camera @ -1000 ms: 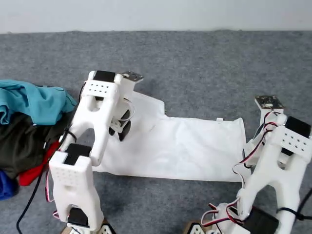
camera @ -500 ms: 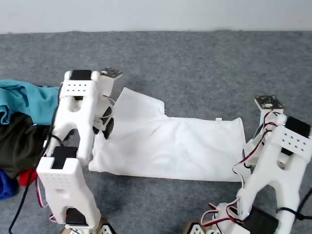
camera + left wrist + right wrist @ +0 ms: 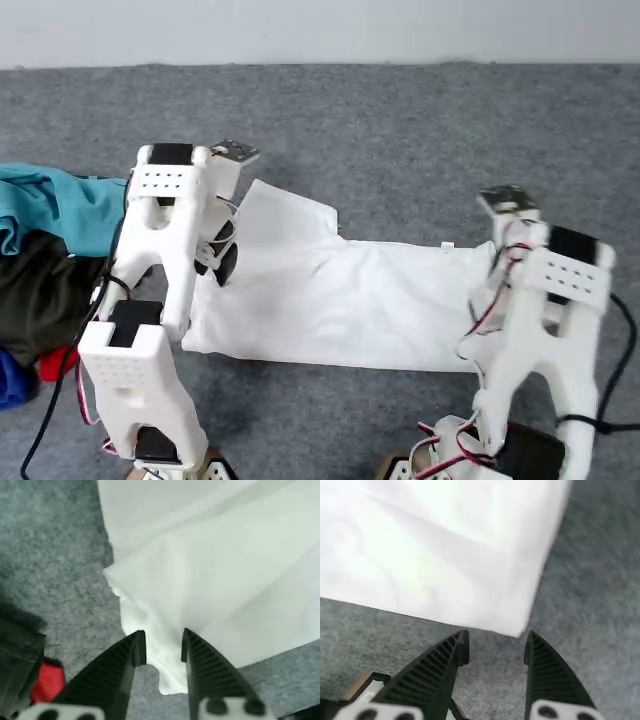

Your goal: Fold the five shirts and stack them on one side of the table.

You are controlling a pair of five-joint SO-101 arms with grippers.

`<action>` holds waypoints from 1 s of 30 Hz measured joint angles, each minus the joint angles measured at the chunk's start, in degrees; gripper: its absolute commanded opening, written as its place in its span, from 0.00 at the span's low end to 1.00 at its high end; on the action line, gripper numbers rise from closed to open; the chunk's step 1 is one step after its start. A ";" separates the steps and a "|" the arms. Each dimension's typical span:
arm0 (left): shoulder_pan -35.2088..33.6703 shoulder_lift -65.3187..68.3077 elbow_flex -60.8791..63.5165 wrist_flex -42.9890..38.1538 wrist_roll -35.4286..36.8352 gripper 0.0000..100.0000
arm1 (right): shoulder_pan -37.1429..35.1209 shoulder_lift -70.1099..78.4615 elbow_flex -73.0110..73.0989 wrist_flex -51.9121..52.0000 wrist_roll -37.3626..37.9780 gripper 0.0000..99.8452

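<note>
The white shirt [image 3: 345, 295] lies flat across the middle of the grey table [image 3: 420, 140], between the two arms. The left gripper [image 3: 162, 641] hangs with its fingers parted over the shirt's edge nearest the pile of other shirts [image 3: 50, 270] (teal, dark, red, blue). The right gripper [image 3: 496, 641], likewise spread, is above the opposite edge.

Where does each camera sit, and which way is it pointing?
High view: fixed above the table, looking down at the white shirt and clothes pile; left arm and right arm both show.
Left wrist view: on the left wrist, looking down past open left fingers at the shirt's edge.
Right wrist view: on the right wrist, looking down past open right fingers at a shirt corner.
Shared: all see the white shirt; high and left wrist views also see the pile.
</note>
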 measured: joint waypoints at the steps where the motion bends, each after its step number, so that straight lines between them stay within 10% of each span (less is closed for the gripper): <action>1: 0.62 0.00 0.00 0.00 0.00 0.13 | -1.49 0.00 0.00 -0.18 0.00 0.19; 17: 3.52 0.00 -3.08 0.09 0.00 0.13 | -9.41 0.00 0.00 -3.43 -0.09 0.19; 30: 2.90 0.00 -3.08 -7.74 0.00 0.12 | -40.09 3.78 -8.44 -9.49 -4.75 0.09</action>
